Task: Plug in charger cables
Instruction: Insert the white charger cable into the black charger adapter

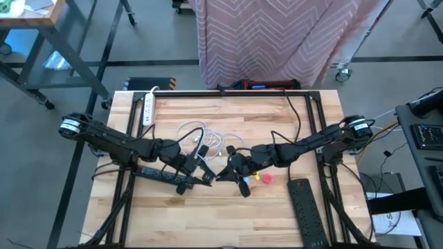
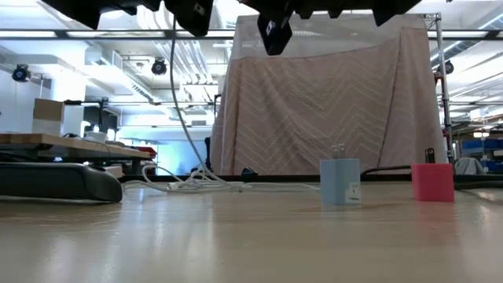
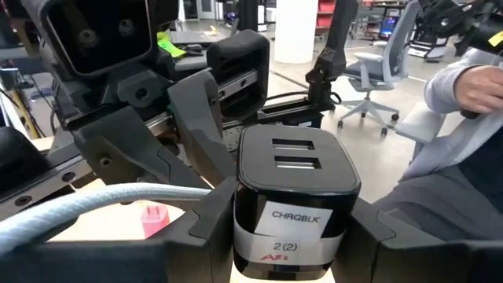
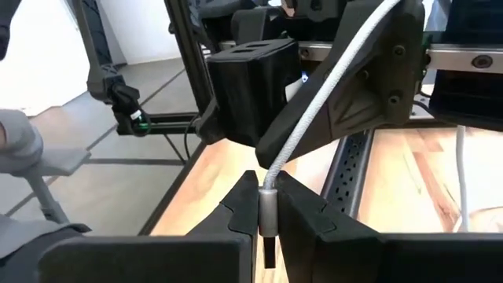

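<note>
My left gripper and right gripper face each other above the table's middle. The left is shut on a black charger block labelled CHRGBLK, with two slots in its end face. The right is shut on a white charger cable at its grey connector. The rest of the white cables lie coiled on the table farther back. A light blue plug block and a red-pink one stand on the table below the right gripper, the blue one prongs up. My left gripper pinches the black block by two opposite sides between its two fingers, coming level from the table's left. The slotted end face points up. The block is lifted clear of the table. My right gripper pinches the cable's grey connector sleeve between its two fingertips, coming from the table's right. The cord runs on from the sleeve past the fingertips toward the left gripper. The connector is held clear of the table.
A black power strip lies under the left arm. Another black strip lies at the near right. A white power strip sits at the far left. A person's sleeve shows beyond the table.
</note>
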Robot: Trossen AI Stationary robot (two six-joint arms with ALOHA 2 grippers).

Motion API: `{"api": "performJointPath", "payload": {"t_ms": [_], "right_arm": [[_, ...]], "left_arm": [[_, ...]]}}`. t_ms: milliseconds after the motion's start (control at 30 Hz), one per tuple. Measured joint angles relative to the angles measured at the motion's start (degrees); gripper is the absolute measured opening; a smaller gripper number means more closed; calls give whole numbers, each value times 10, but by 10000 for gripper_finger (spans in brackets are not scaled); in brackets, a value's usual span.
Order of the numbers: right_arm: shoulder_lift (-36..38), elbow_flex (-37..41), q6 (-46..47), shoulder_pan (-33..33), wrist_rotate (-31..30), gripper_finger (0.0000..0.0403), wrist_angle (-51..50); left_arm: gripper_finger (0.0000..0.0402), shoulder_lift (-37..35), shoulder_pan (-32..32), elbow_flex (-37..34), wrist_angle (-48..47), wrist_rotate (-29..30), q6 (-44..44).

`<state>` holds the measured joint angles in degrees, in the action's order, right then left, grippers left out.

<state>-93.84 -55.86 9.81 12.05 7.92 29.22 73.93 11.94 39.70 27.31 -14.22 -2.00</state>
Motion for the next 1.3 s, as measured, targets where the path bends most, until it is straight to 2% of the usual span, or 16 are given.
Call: {"api": "performJointPath", "payload": {"t_ms": [133, 433, 733, 1100, 1300], "right_arm": [[0, 0, 10, 0, 0, 15, 2], [0, 0, 27, 1, -2, 49, 0], [0, -2, 61, -3, -3, 39, -8], [-1, -47, 71, -11, 1, 54, -105], [-1, -68, 71, -11, 1, 45, -162]], "left_arm": [[135, 0, 0, 0, 0, 0, -2], [135, 2, 0, 0, -1, 4, -5], [135, 2, -1, -1, -1, 4, -5], [137, 3, -1, -1, -1, 5, -5], [134, 3, -1, -1, -2, 2, -5]]}}
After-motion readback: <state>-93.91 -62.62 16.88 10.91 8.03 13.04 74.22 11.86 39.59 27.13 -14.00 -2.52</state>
